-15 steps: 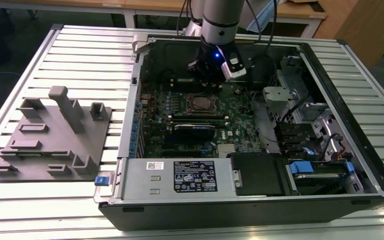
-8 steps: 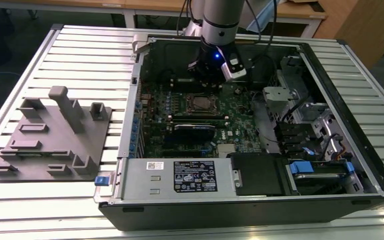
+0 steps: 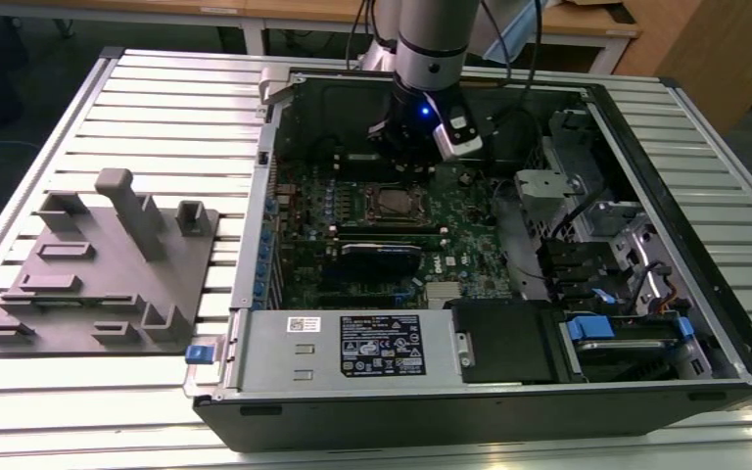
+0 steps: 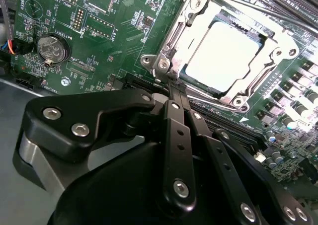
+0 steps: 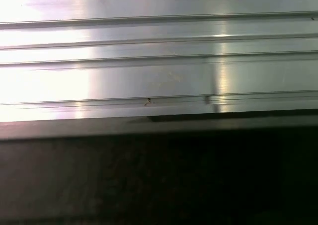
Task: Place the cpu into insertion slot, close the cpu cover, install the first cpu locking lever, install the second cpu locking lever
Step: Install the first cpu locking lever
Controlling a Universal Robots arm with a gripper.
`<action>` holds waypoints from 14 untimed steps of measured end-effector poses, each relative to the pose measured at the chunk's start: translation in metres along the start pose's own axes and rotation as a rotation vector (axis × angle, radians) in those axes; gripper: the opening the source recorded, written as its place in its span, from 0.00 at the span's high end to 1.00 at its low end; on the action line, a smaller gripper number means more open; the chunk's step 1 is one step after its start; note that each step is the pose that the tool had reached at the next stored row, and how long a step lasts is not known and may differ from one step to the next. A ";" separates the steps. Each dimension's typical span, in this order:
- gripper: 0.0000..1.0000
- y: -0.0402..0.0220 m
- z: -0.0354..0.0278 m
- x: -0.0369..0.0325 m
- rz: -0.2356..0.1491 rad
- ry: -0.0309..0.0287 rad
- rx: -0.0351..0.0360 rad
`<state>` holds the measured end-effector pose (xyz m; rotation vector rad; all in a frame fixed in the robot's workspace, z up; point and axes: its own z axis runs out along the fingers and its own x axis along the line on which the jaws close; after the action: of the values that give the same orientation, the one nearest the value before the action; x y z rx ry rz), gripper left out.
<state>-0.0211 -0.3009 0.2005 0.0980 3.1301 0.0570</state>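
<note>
A ribbed aluminium bench (image 3: 154, 108) is seen in the exterior view, with wooden desks behind it. An open computer case (image 3: 481, 416) lies on its side across the middle of the bench and reaches towards the edge at the exterior view's right. A grey fixture (image 3: 102, 274) is set near the edge at the exterior view's left, well apart from the case opening.

The arm (image 3: 431, 39) is lowered into the case from the far edge of the bench. The gripper (image 3: 413, 147) is held over the green board (image 3: 350, 176), just beyond the slot (image 3: 391, 205).

In the second wrist view the cpu (image 4: 223, 53) is found seated in the slot, silver top upward. The cover (image 4: 166, 46) is laid flat over it, the cpu top being exposed through the square cut-out. The black fingers (image 4: 176, 135) are drawn together with no gap seen at the tips, and the gripper (image 4: 174, 86) is placed against the nearest corner of the cover. Whether anything thin is pinched there cannot be told. A coin cell (image 4: 52, 47) is noted on the board, well apart from the slot.
</note>
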 end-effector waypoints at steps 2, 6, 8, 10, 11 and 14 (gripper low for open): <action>0.90 -0.0001 0.0001 -0.0001 0.000 0.0000 0.0005; 0.90 -0.0004 0.0003 -0.0004 0.000 -0.0001 0.0004; 0.90 -0.0005 0.0002 -0.0005 0.001 -0.0001 0.0005; 0.90 -0.0006 0.0000 -0.0005 0.001 0.0000 0.0006; 0.90 -0.0006 -0.0002 -0.0005 0.001 0.0000 0.0007; 0.90 -0.0005 -0.0003 -0.0006 0.003 -0.0003 0.0003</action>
<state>-0.0205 -0.3015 0.2008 0.1022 3.1297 0.0566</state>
